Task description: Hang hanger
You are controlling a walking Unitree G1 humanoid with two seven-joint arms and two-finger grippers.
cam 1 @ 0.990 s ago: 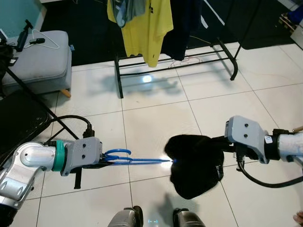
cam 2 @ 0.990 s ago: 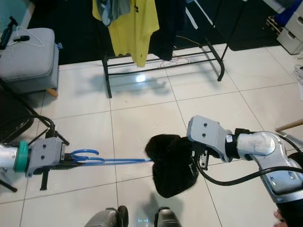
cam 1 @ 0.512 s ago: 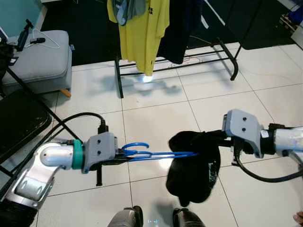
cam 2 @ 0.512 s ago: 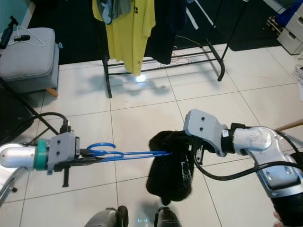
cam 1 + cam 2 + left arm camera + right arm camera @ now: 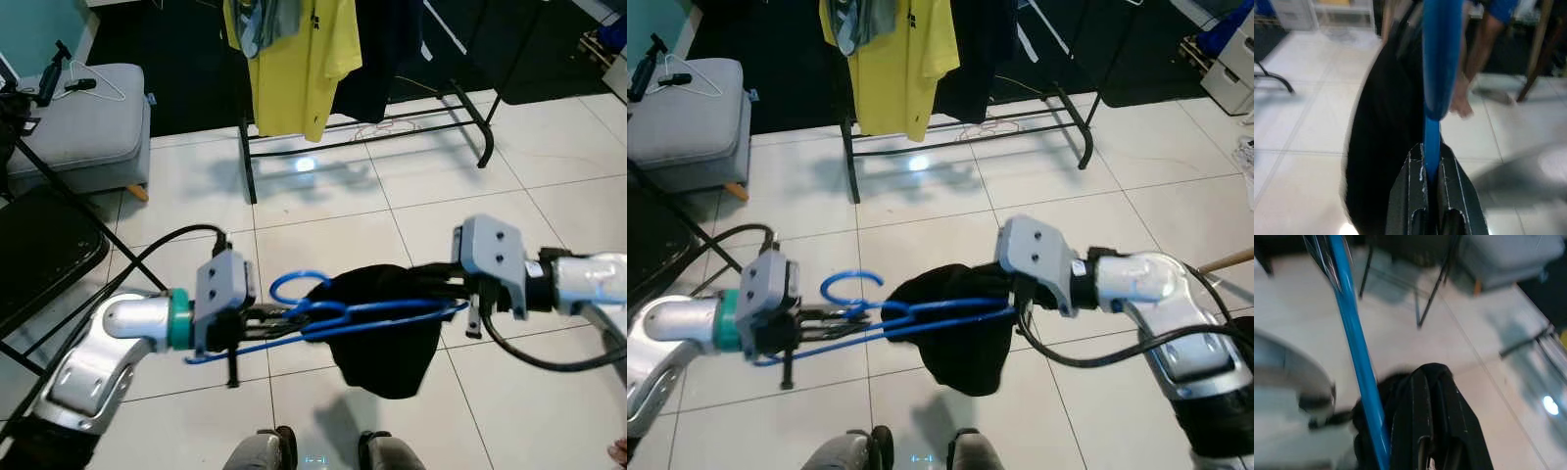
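A blue hanger (image 5: 323, 313) is held level between my arms, its hook (image 5: 294, 284) pointing up. My left gripper (image 5: 282, 323) is shut on the hanger just below the hook; in the left wrist view the fingers (image 5: 1415, 196) pinch the blue bar (image 5: 1440, 58). A black garment (image 5: 387, 338) hangs behind the hanger's right half and sags beneath it. My right gripper (image 5: 433, 286) is shut on the garment's upper edge, right beside the hanger's far end. The right wrist view has the shut fingers (image 5: 1422, 416) against black cloth, next to the blue bar (image 5: 1352, 333).
A black clothes rack (image 5: 362, 127) stands ahead on the tile floor with a yellow shirt (image 5: 294, 59) and dark clothes hanging. A grey ottoman (image 5: 88, 127) and a black folding chair (image 5: 39, 245) are on the left. A person's legs (image 5: 1464, 93) appear beyond the garment.
Both arms have risen and drawn closer. The hanger has turned so its hook stands up and has moved further across the front of the black garment, which now spreads along it.
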